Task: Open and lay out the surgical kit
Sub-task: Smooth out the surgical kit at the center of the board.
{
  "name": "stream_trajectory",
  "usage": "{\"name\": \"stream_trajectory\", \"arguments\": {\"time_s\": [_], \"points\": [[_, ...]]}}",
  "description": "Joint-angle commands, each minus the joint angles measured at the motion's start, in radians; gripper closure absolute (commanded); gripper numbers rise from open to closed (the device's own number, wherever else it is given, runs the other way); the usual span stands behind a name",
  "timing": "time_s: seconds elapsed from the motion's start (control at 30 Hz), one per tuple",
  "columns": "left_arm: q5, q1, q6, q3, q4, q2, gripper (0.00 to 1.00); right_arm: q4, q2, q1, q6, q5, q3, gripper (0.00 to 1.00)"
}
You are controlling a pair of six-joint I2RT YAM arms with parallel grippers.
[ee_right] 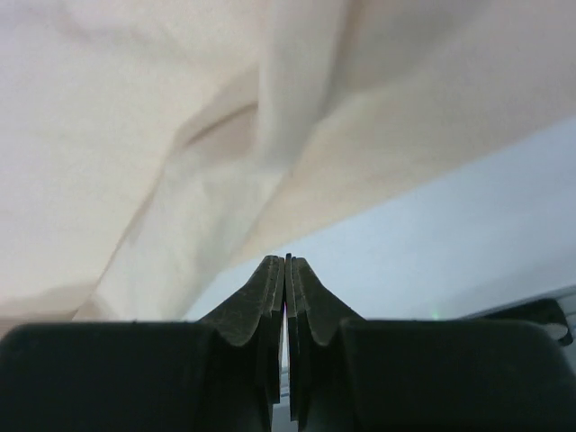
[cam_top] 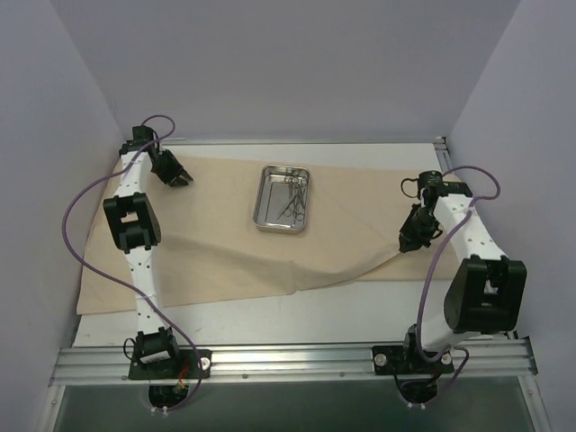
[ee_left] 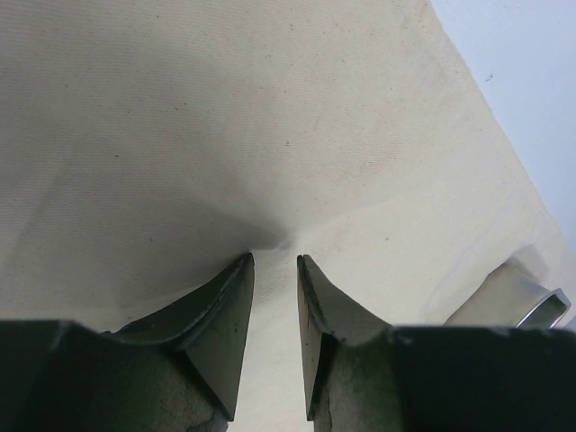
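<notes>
cloth wrap [cam_top: 225, 243] is spread longways left-to-right on the desk [cam_top: 360, 306], tray [cam_top: 273, 202] mid-cloth. right of the tray the wrap's rumpled edge peaks at the right claw [ee_right: 286, 259], shut tight, can't tell if on fabric. left claw [ee_left: 274, 261], left of the tray, half open, empty.

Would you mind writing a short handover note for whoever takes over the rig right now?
Left gripper: open, over the far left corner of the cloth wrap, holding nothing.
Right gripper: shut at the wrap's right edge; whether it pinches cloth is unclear.
Steel tray sits on the wrap, with the instruments inside it.
Done: wrap opened, mostly flat.
To do: flatten the creased near-right part, lay out the instruments.
</notes>
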Motion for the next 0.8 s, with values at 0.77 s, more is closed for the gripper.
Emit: {"name": "stream_trajectory", "arguments": {"time_s": [0.77], "points": [[-0.118,-0.046,-0.05,-0.448,0.074,-0.309,0.68,0.095,0.571,-0.094,-0.097,0.104,0.655,1.0]]}}
